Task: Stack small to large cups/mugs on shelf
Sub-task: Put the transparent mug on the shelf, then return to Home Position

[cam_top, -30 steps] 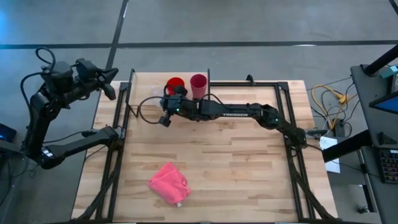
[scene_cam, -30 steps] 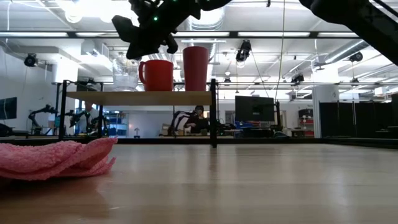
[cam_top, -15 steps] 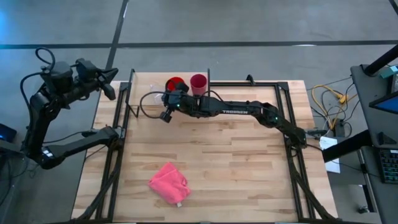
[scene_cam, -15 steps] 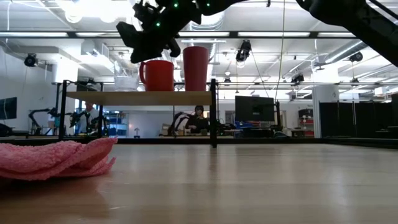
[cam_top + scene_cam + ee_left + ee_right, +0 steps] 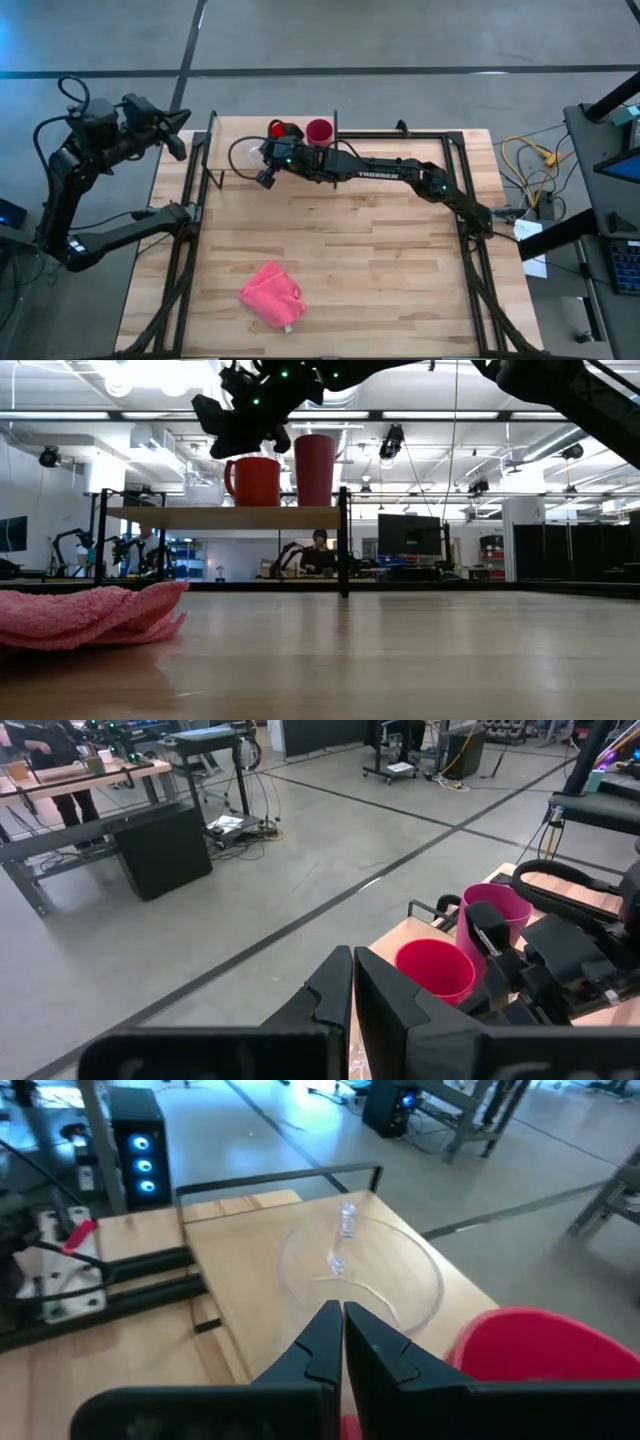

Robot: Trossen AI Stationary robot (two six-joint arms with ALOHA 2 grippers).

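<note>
Wooden shelf (image 5: pixel 250 135) at the table's far side carries, left to right, clear cup (image 5: pixel 365 1275), red mug (image 5: pixel 254 481) and magenta tumbler (image 5: pixel 314 469). Right arm, lettered "TROSSEN", reaches there; right gripper (image 5: pixel 266 170), fingers pressed together, sits just before the cup. Left gripper (image 5: pixel 172 135) waits far left, fingers together.

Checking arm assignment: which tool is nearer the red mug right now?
Right. The right tool is over the shelf, right beside the red mug. The left tool hangs off the table's left edge, well clear of it.
</note>
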